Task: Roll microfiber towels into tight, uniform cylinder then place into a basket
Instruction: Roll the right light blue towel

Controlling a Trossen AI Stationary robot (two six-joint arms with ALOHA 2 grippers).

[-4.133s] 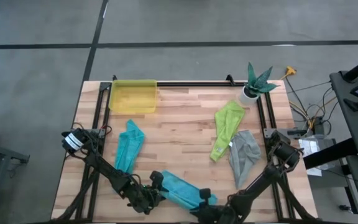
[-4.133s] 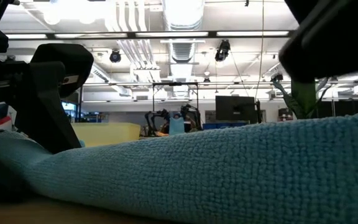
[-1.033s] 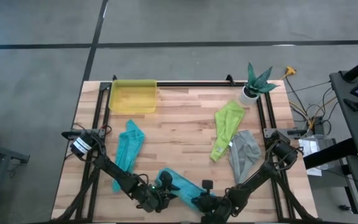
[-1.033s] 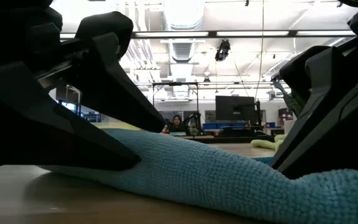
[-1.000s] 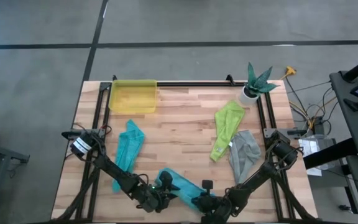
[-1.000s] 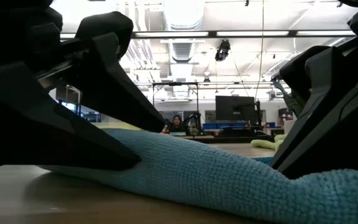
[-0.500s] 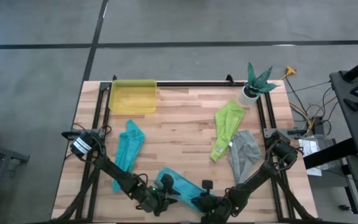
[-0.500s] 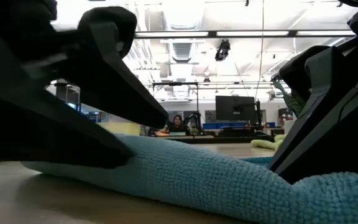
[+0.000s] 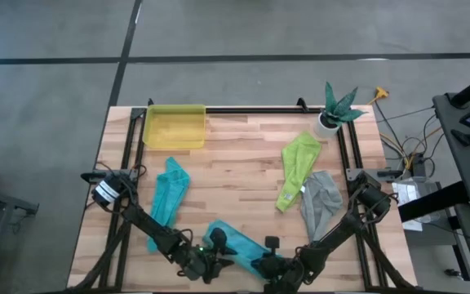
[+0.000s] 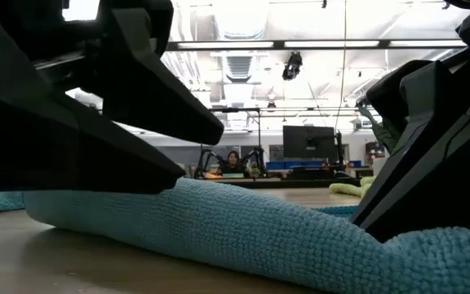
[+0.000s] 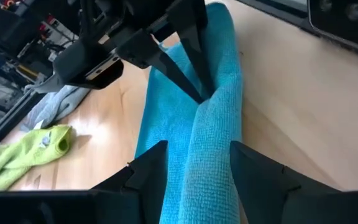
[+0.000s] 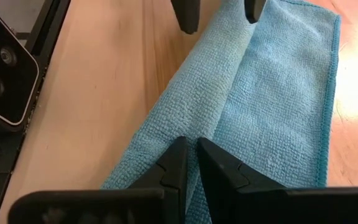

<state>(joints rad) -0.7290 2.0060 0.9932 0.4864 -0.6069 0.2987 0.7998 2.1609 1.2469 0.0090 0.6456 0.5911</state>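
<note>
Shifted slightly, light blue towel (image 11: 211, 130) lies between left fingers (image 11: 143, 176).

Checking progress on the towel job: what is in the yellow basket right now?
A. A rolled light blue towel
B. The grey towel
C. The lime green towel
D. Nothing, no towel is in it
D: in the high view the yellow basket holds no towel, and the teal towel, light blue towel, lime green towel and grey towel all lie on the table.
</note>
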